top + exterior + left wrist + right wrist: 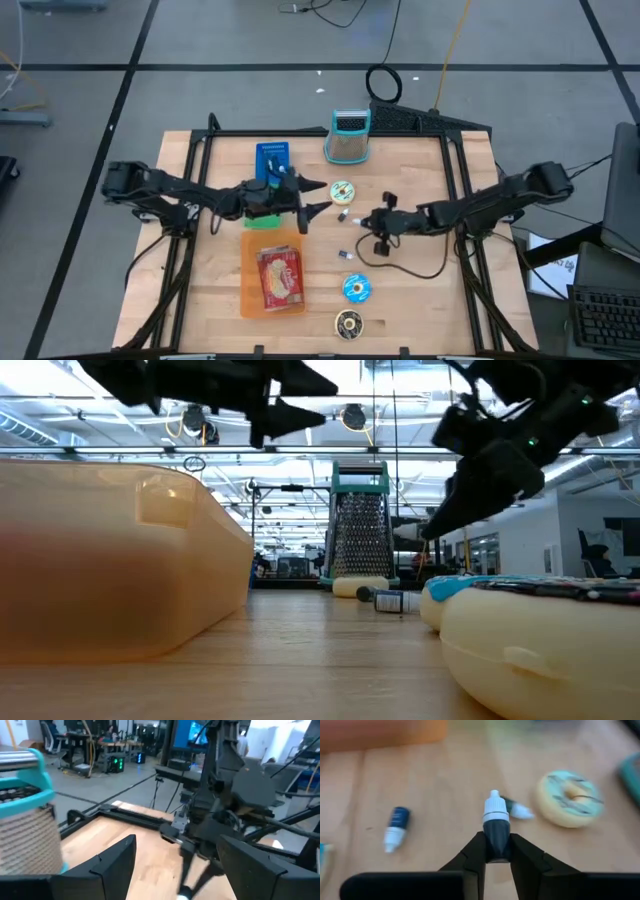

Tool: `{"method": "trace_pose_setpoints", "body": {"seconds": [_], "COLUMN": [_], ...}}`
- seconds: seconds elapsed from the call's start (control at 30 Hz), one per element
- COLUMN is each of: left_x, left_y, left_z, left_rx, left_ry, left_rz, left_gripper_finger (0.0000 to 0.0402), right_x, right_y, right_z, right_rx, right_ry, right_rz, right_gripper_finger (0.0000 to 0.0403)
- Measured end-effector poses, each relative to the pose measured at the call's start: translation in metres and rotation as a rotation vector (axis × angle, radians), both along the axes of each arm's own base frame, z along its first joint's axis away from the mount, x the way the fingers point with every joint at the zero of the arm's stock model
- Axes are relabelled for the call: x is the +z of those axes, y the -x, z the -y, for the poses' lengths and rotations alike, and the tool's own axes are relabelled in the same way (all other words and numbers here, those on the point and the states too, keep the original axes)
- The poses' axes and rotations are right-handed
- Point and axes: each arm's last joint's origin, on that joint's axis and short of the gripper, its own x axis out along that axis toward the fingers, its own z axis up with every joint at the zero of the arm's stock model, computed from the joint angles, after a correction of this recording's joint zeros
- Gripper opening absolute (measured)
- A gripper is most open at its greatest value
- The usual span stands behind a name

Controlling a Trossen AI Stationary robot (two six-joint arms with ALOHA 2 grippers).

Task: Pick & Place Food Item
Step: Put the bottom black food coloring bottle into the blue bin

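My right gripper (495, 851) is shut on a small dark bottle with a white cap (495, 810). It hangs over the table's middle (366, 222), right of the orange tray (250, 285), which holds a red food packet (280, 277). On the wood lie two more small bottles (396, 827) (516, 809) and a pale iced donut (569, 805). My left gripper (316, 198) stands open beyond the tray's far right corner, with nothing between its fingers. A blue donut (356, 288) and a brown one (348, 322) rest near the front edge. My right gripper pinches the bottle's dark body (495, 836) between its two fingers. The bottle lies along the fingers, its white cap sticking out past their tips. The fingers slant down from the table's right side. The bottle is lifted clear of the table.
A metal grater with a teal top (347, 135) stands at the far middle, and a blue packet (272, 160) lies to its left. A black cable (420, 268) curls on the wood below the right arm. Bare wood shows right of the donuts.
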Motion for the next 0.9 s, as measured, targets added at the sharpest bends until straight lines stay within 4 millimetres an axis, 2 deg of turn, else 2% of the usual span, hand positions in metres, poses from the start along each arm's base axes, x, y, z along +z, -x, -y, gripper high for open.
{"method": "trace_pose_setpoints", "body": {"seconds": [0.17, 0.27, 0.4, 0.57, 0.9], "left_x": [-0.028, -0.037, -0.037, -0.03, -0.026], "left_y": [-0.022, -0.039, -0.062, -0.082, -0.086], "left_z": [-0.001, 0.0, 0.006, 0.018, 0.026], "left_rx": [-0.045, -0.115, -0.211, -0.285, -0.303], "left_ry": [-0.004, -0.006, -0.06, -0.162, -0.164], "left_rz": [0.023, 0.041, 0.039, 0.072, 0.077], "left_gripper_finger": [0.0274, 0.0274, 0.0274, 0.0274, 0.0274], "right_x": [0.005, 0.007, 0.011, 0.015, 0.037], "right_y": [0.025, 0.034, 0.039, 0.04, 0.042], "right_z": [0.007, 0.008, 0.005, 0.001, -0.009], "right_rx": [-0.057, -0.04, 0.085, 0.138, 0.256], "right_ry": [-0.002, -0.029, -0.102, -0.101, -0.067], "right_rz": [0.157, 0.311, 0.487, 0.577, 0.786], "right_gripper_finger": [0.0061, 0.006, 0.0059, 0.006, 0.0061]}}
